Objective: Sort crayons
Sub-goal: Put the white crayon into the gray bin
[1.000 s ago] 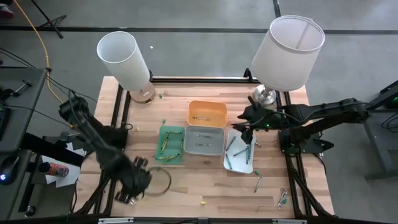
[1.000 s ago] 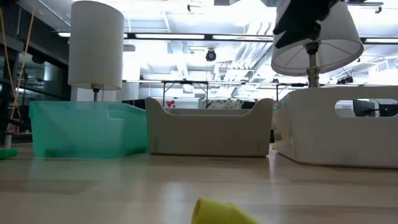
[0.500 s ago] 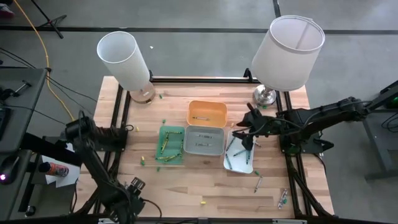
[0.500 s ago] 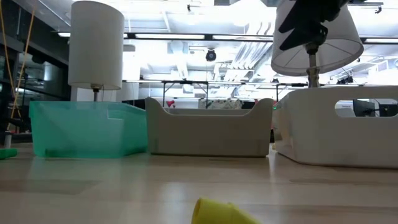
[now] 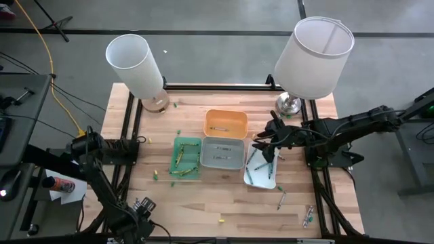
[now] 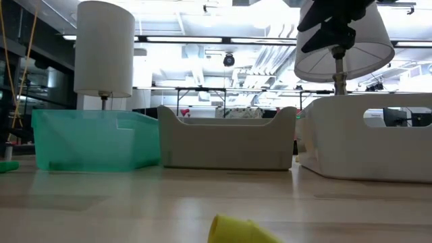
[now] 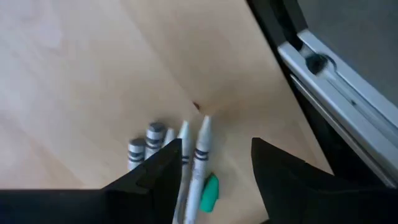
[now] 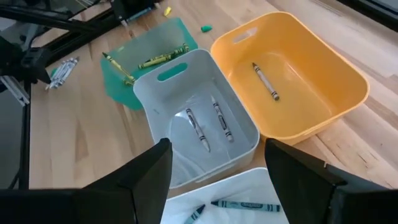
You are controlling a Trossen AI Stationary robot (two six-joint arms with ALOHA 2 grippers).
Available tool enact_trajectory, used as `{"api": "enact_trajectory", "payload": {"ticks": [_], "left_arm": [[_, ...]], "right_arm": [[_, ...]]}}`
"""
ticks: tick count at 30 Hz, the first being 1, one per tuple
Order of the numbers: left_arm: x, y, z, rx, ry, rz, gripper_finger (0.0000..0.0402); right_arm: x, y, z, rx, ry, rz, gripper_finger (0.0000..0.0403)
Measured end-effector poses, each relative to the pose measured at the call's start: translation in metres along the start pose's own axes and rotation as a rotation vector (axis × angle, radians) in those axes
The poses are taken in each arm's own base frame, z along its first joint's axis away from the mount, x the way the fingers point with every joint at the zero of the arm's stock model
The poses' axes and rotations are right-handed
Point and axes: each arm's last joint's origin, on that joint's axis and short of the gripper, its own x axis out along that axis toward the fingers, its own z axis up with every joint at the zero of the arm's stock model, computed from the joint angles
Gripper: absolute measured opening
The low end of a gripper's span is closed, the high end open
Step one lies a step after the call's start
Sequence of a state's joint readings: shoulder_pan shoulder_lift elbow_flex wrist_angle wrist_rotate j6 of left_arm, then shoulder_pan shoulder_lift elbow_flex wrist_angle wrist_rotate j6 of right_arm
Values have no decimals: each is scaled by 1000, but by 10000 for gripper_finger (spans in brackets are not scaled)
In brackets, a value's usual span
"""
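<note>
Since a second ago the left arm has swung from beside the green tray toward the near left corner of the wooden surface [image 5: 203,203], and its left hand [image 7: 214,171] now hangs with fingers spread and empty over a small cluster of grey-white crayons [image 7: 180,152] with one short green crayon piece [image 7: 209,191] beside them, close to the surface's edge. The right hand [image 5: 270,150] has barely shifted; it hovers above the white rectangular plastic tray [image 5: 252,177], fingers parted and holding nothing, with the grey plastic tray [image 8: 193,118] and the orange plastic tray [image 8: 292,81] just beyond it. The likeliest trouble is on the left: the grey-white sticks lie touching one another, directly under and between the spread fingers, so a closing grasp may pinch two at once or nudge one off the nearby edge. A loose yellow crayon [image 5: 220,220] on the near side and a few grey-white crayons [image 5: 308,217] at the near right corner lie well apart from both hands and are still to be sorted.
</note>
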State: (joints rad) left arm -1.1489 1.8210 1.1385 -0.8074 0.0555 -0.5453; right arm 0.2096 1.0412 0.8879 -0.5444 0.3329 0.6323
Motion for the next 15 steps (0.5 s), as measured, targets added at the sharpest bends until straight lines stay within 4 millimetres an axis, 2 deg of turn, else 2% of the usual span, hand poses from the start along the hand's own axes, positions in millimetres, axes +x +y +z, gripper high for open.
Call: {"api": "enact_trajectory", "payload": {"ticks": [7,15], "left_arm": [[0,-9,-2,34,-34,-10,137],[1,-4,-1,47,-67,74,131]], "right_arm": [[0,2,4,16,-48,13,249],[0,2,5,19,-59,4,249]]}}
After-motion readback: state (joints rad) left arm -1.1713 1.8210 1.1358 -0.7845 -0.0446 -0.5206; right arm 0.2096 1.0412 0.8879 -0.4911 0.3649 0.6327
